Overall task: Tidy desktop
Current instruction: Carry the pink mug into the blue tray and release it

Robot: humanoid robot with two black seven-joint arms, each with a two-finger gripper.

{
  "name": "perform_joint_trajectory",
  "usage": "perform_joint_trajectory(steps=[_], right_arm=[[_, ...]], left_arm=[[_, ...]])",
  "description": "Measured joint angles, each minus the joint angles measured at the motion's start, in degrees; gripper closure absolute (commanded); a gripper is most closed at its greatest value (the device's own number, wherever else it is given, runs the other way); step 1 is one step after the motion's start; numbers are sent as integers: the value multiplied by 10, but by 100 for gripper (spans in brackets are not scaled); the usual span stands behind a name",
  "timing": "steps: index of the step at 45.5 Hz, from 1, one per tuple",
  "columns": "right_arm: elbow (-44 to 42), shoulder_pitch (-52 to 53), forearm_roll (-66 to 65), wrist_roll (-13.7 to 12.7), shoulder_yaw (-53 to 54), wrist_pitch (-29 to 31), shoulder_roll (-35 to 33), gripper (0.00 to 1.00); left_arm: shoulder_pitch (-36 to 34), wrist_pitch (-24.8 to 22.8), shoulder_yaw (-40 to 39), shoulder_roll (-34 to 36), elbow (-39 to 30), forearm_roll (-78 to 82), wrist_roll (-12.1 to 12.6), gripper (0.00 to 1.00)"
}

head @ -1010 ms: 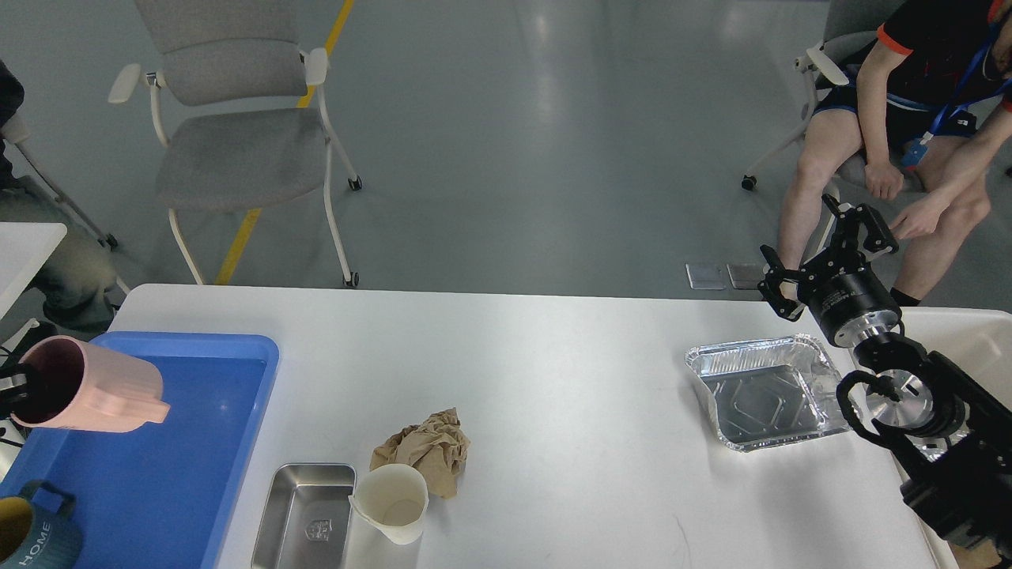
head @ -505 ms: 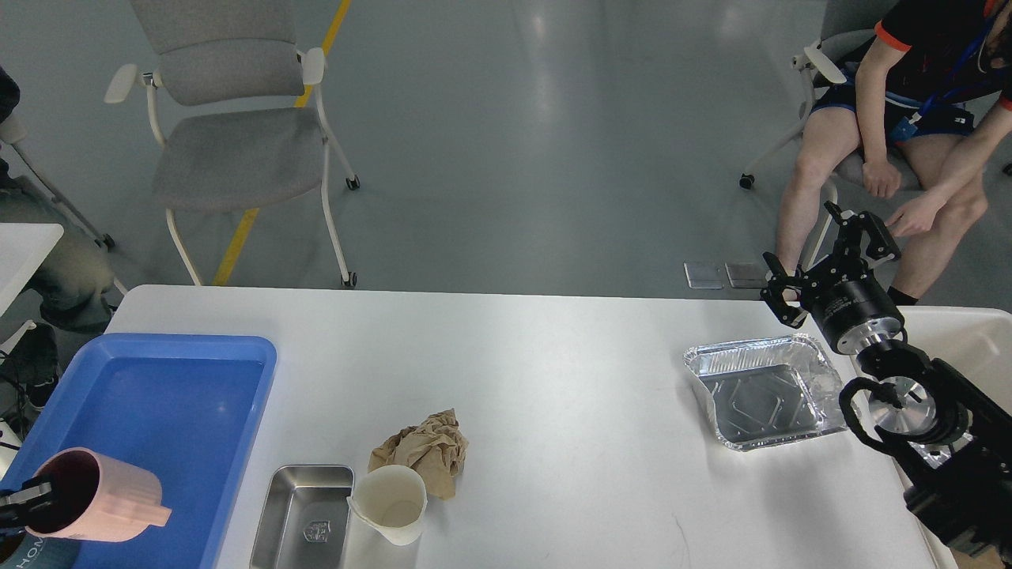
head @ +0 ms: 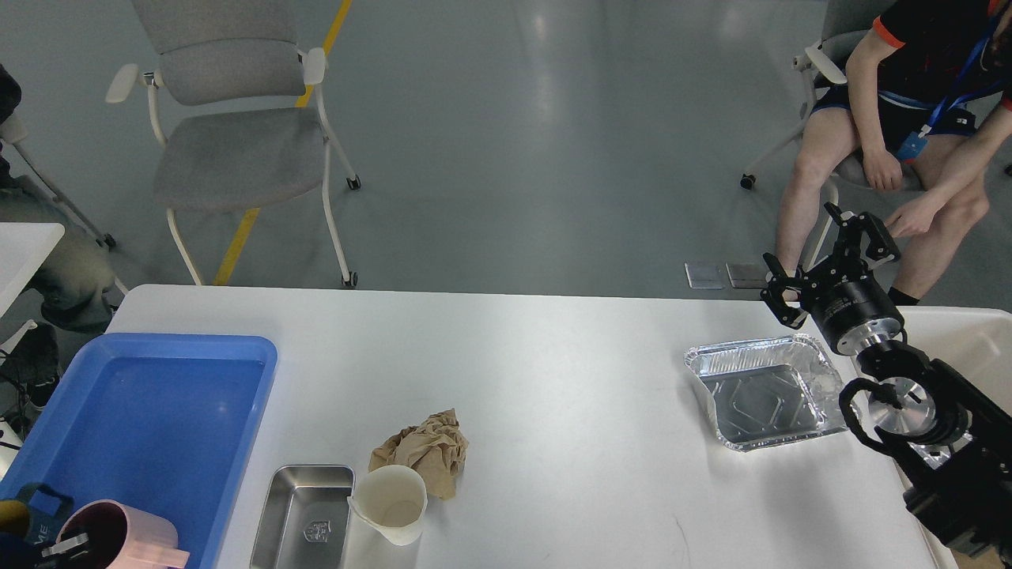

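The white desktop (head: 553, 371) holds crumpled brown paper (head: 423, 449), a white plastic cup (head: 390, 503), a small steel tray (head: 303, 518) and a foil tray (head: 763, 391). A pink cup (head: 126, 539) lies tilted at the near end of the blue tray (head: 158, 411), beside a teal mug (head: 28, 518). Only a fingertip of my left gripper (head: 67, 545) shows, at the pink cup's rim, still holding it. My right gripper (head: 822, 257) is open and empty, above the desktop's far right edge behind the foil tray.
A beige bin (head: 968, 340) stands at the right of the desktop, partly behind my right arm. A grey chair (head: 237, 150) stands beyond the far edge at left. A seated person (head: 893, 142) is at the far right, close to my right gripper.
My left gripper carried the pink cup down and toward me, from above the blue tray's left side to its near end beside the teal mug. The right arm barely moved.
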Motion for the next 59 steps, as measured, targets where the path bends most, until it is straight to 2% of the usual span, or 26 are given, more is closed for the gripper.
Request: perform_joint_trajectory(steps=[4, 10, 12, 13, 27, 34, 43, 59], right_arm=[[0, -2, 0, 0, 0, 0, 0, 0], [0, -5, 0, 0, 1, 0, 0, 0], [0, -5, 0, 0, 1, 0, 0, 0], [0, -5, 0, 0, 1, 0, 0, 0], [-2, -5, 0, 0, 0, 0, 1, 0], [-2, -5, 0, 0, 0, 0, 3, 0], [-1, -4, 0, 0, 0, -1, 5, 0], [-2, -4, 0, 0, -1, -1, 5, 0]], left_arm=[[0, 1, -2, -8, 3, 0, 2, 54], [0, 1, -4, -7, 3, -1, 3, 34], [0, 1, -4, -5, 2, -1, 4, 8], [0, 0, -4, -4, 2, -1, 4, 0], [-2, -7, -8, 14, -9, -13, -3, 1], [-7, -19, -31, 53, -52, -17, -4, 1], [-9, -75, -102, 156, -140, -17, -1, 1], [-36, -208, -213, 307, -165, -91, -6, 1]])
